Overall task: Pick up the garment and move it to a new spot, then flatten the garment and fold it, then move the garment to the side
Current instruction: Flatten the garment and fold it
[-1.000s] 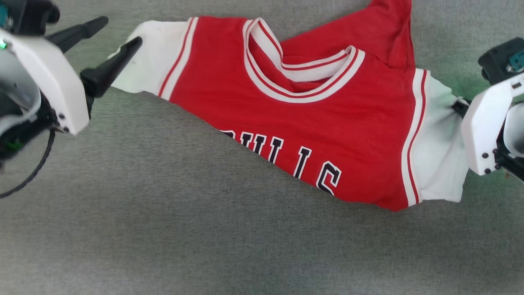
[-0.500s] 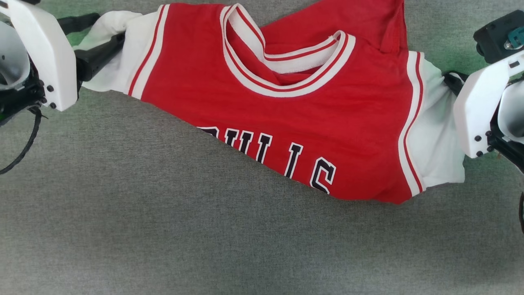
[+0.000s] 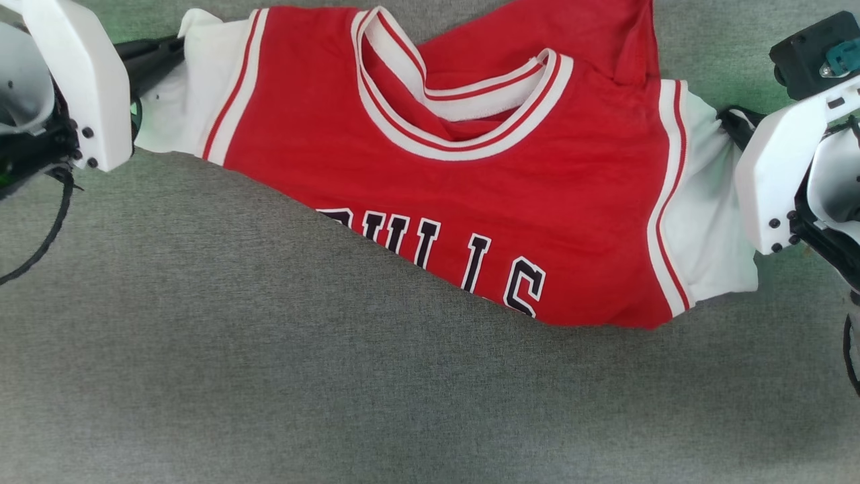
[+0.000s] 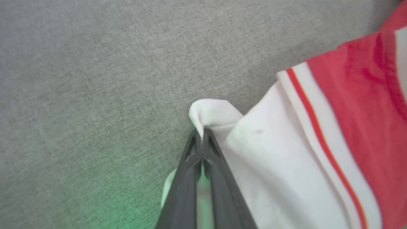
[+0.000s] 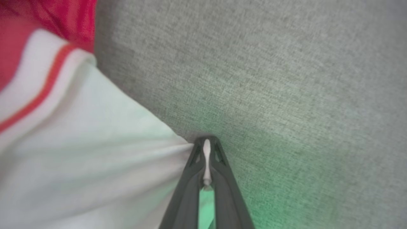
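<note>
you have the red shirt [image 3: 470, 175] spread sideways over the grey cloth surface [image 3: 269, 376], collar toward the top of the head view, dark lettering along its lower edge. your left claw [image 4: 201, 133] is pinched tight on the edge of one white sleeve. your right claw [image 5: 206, 141] is clamped on the other sleeve's edge.

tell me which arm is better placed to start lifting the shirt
Right, by a little. The right gripper is shut on the right sleeve with cloth drawn between its fingers; the left gripper pinches just a folded corner of the left sleeve. Both hold the shirt.
</note>
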Motion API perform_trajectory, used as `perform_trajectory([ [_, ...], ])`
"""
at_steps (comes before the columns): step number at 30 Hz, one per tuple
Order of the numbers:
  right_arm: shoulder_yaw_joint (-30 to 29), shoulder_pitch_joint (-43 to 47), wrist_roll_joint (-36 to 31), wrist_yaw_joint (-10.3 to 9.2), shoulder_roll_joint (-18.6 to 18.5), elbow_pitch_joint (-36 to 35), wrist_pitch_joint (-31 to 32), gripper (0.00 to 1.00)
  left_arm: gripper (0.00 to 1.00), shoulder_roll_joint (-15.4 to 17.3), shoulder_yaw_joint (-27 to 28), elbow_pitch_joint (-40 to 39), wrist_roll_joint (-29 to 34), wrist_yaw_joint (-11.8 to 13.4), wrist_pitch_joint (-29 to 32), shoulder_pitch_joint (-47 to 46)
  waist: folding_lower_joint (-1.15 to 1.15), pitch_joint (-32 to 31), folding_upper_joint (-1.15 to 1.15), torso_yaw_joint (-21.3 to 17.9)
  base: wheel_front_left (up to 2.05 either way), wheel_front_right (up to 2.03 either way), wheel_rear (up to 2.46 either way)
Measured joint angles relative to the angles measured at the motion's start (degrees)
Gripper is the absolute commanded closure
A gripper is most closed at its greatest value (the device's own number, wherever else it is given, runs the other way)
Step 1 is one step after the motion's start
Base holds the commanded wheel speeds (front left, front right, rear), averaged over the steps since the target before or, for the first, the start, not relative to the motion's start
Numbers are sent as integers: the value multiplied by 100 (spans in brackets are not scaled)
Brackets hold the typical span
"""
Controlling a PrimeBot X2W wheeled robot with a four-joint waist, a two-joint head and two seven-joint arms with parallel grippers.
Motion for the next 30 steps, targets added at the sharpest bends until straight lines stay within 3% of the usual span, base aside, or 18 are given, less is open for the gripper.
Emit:
perform_trajectory([
  [5,-114,10,-27,-2,31,102,-545,100,100,-49,-55,54,-167,-1,-486,108,0,-237,0,10,0,0,0],
  [15,-920,-253,-169,-2,97,23,-1591,100,100,-38,299,43,-927,-3,-1791,125,0,-894,0,43,0,0,0],
  [22,-1539,-1193,-553,-11,753,565,-2379,100,100,-76,709,344,-1073,-5,-2680,14,0,-930,0,11,0,0,0],
  [26,-1920,-2181,-766,-11,1263,1210,-3027,100,100,-247,1017,736,-1129,-5,-3110,-297,0,-811,0,-27,0,0,0],
  [30,-2256,-3245,-1150,-11,1532,1878,-3639,100,100,-460,1321,1207,-1100,-5,-3378,-755,0,-691,0,-40,0,0,0],
])
